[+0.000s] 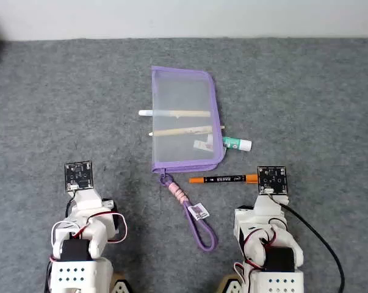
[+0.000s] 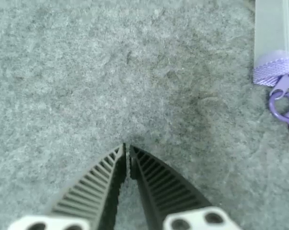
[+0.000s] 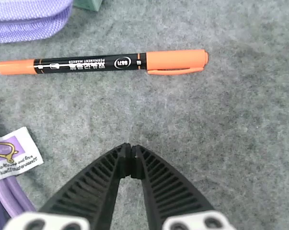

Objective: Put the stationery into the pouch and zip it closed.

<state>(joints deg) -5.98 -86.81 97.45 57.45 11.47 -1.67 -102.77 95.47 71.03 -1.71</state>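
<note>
— Worktop [image 1: 43, 104] from the left: what is there?

— Grey felt. The left fingers [image 2: 96, 187] hang low over a bare patch of it, pressed together at the tips and holding nothing. A corner of the pouch and its purple zip pull [image 2: 283, 85] lie well apart from them.

— And in the middle?

— The pouch [image 1: 180, 91] lies flat there, clear with purple edging. Two pale sticks, likely pencils, show through it, one [image 1: 177, 113] farther from the arms than the other [image 1: 187, 130]. Both ends poke past its left edge. I cannot tell whether they are inside it or under it. A purple strap [image 1: 179, 193] with a pink section runs from its near left corner toward the arms, with a small tag [image 1: 199, 211] on the loop.

— On the right?

— A green-and-white tube [image 1: 238, 144] sticks out at the pouch's right edge. An orange marker [image 1: 223, 179], capped, lies loose on the felt just beside the pouch's near edge. The right fingers [image 3: 98, 184] are near the marker without touching it, shut tip to tip and empty.
</note>
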